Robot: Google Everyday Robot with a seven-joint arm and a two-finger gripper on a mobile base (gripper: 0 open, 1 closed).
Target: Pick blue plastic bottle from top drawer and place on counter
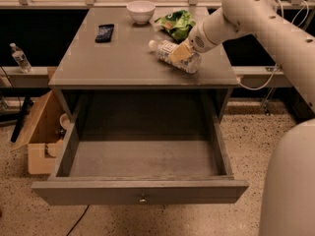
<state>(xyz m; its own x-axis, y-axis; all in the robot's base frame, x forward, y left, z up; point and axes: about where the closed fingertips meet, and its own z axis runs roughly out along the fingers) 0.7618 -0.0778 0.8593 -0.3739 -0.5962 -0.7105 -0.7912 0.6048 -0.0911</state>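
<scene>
Grey counter (pixel 123 58); tan jaws on bottle (pixel 165 49)

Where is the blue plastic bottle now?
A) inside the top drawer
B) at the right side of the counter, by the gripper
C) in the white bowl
B: the blue plastic bottle is tilted at the counter's right side with the gripper against it, outside the open top drawer.
</scene>
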